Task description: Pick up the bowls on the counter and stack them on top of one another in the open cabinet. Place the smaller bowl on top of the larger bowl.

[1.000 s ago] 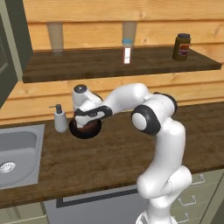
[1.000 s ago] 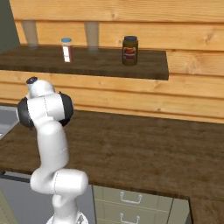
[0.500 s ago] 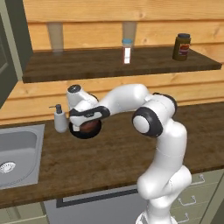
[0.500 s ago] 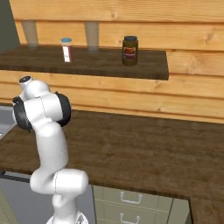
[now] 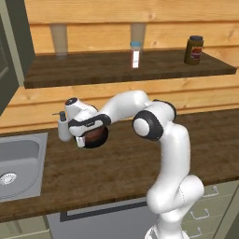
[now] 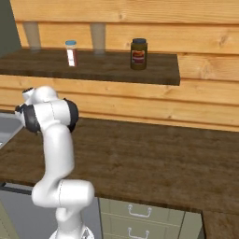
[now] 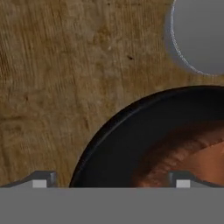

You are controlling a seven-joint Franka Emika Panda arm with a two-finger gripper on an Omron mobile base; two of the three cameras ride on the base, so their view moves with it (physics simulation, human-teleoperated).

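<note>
**Arm swings left with the hand over the bowl**

Since a second ago the white arm has carried its two-finger gripper (image 7: 112,183) leftward toward the small grey soap dispenser (image 5: 62,127). Nearest the hand camera, its spread tips straddle the rim of the round glossy black bowl (image 7: 144,135), reddish-brown inside; whether they grip it I cannot tell. It sits low over the dark brown wood-grain counter (image 5: 116,158). Judged: first pickup; next, lift toward the cabinet
</note>
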